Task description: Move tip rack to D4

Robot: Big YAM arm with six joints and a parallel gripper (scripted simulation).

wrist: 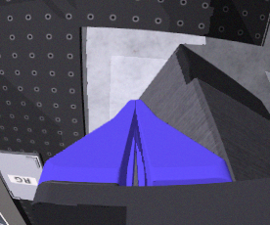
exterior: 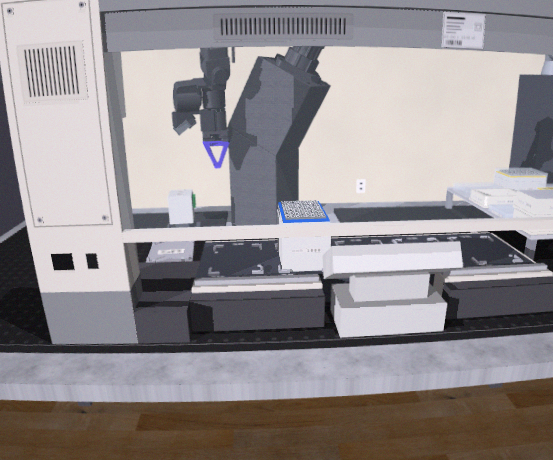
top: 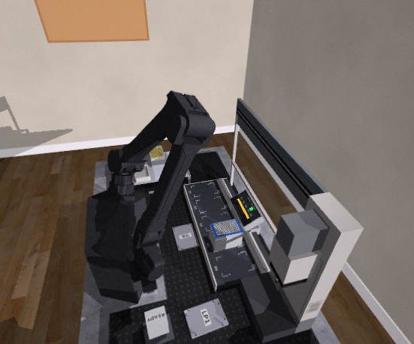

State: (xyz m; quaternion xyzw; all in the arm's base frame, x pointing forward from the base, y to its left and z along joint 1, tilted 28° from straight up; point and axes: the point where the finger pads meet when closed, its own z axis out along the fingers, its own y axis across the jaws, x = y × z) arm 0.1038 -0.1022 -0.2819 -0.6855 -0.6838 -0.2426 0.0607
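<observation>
A tip rack with a blue plate and pale tip rings (top: 225, 233) stands uncovered on the deck inside corner brackets; it also shows in the exterior view (exterior: 303, 210). My gripper (exterior: 216, 165) has blue fingers pressed together with nothing between them; it hangs high above the black base, left of the rack and apart from it. In the wrist view the shut fingers (wrist: 135, 103) point down at a grey pad beside my own arm base (wrist: 206, 119).
The shelf with a yellow-topped rack (exterior: 520, 176) and other white labware (exterior: 545, 200) stands at the far right in the exterior view. The RG nest (top: 186, 232) and the LP1 pad (top: 206, 318) lie on the base. The instrument's white tower (exterior: 60, 150) and gantry frame the deck.
</observation>
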